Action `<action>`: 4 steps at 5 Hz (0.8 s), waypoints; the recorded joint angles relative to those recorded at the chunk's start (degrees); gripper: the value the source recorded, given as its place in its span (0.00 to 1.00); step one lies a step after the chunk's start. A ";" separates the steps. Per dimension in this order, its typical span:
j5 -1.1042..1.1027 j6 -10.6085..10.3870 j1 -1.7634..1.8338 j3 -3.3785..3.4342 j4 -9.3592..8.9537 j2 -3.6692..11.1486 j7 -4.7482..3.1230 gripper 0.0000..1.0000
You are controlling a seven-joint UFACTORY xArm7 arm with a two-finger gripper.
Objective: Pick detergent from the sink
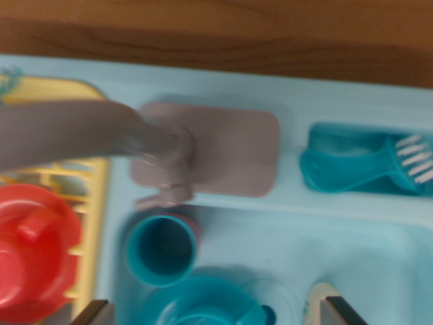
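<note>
In the blurred wrist view I see the gripper (213, 313) released, its two dark fingertips (91, 313) wide apart at the bottom edge, over the pale blue sink (379, 257). The detergent (316, 303) shows only as a cream-coloured top beside the right fingertip, at the basin's bottom edge. A teal cup (161, 249) stands in the basin, a teal brush (369, 166) lies in a side compartment, and red dishes (34, 250) sit on the yellow rack (91, 196).

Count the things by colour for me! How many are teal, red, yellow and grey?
Teal: 3, the cup, the brush and the dish
Red: 2, the plate and the cup on it
Yellow: 1, the rack
Grey: 1, the faucet
Total: 7
</note>
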 joint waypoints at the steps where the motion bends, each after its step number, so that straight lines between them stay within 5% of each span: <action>1: 0.21 -2.69 -0.48 -0.59 -2.26 0.53 -1.17 0.00; 4: 0.42 -5.32 -0.94 -1.17 -4.46 1.04 -2.32 0.00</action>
